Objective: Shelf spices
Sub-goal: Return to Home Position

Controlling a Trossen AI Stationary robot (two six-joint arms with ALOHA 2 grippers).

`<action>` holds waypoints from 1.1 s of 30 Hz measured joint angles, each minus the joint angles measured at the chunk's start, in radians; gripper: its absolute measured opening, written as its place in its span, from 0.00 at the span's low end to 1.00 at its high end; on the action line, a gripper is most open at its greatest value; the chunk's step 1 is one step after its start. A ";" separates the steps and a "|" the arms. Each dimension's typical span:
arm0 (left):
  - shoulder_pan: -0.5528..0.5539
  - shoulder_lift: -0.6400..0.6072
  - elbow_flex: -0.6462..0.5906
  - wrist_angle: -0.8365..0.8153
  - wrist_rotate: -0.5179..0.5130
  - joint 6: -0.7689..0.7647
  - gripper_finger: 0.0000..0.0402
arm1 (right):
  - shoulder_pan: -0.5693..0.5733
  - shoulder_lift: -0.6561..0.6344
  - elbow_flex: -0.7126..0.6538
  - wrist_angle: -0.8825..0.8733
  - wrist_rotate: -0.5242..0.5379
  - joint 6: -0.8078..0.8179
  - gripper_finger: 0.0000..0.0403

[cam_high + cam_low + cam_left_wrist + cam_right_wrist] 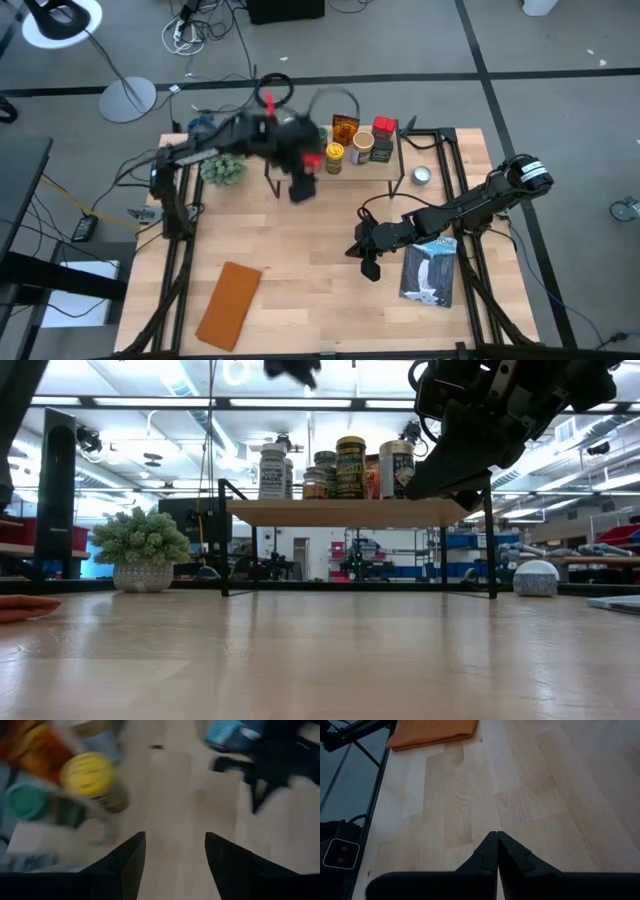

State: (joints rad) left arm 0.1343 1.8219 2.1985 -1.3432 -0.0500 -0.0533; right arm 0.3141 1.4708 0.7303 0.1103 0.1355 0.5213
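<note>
Low view: the spices point(340, 468) are seen standing in a close row on the shelf point(350, 512), toward the far side of the table point(320, 660), with a plant point(142, 547) set beside the shelf's end. In the high view an amber packet point(344, 128) and a red box point(384, 125) are made out at the back of the row, and a yellow-lidded jar point(334, 153) in front of them. The left gripper point(300, 186) is held above the table just in front of the shelf's left part. Its fingers point(127, 865) are about half open and nothing is held between them. The right gripper point(368, 264) is lowered near the table at centre right, just beside the book point(430, 272). Its fingers point(487, 852) are pressed together with nothing gripped. A pad point(230, 303) is laid at the near left, well apart from both grippers.
</note>
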 joint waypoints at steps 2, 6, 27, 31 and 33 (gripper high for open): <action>-0.083 -0.013 -0.036 0.038 -0.035 0.024 0.52 | 0.000 0.000 0.000 0.000 0.000 0.000 0.01; -0.233 -0.058 -0.213 0.252 -0.050 0.102 0.52 | 0.001 0.000 0.000 0.000 -0.005 0.002 0.02; -0.311 -0.930 -1.607 1.304 -0.178 -0.126 0.52 | 0.001 0.000 0.000 0.019 -0.034 0.008 0.02; -0.311 -1.107 -1.773 1.410 -0.236 -0.122 0.52 | 0.000 0.000 0.000 0.020 -0.034 0.008 0.02; -0.311 -1.181 -1.839 1.462 -0.219 -0.109 0.52 | 0.000 0.000 0.000 0.021 -0.034 0.007 0.01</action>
State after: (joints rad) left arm -0.1764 0.6407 0.3599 0.1188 -0.2688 -0.1627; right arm 0.3141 1.4708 0.7303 0.1313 0.1013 0.5285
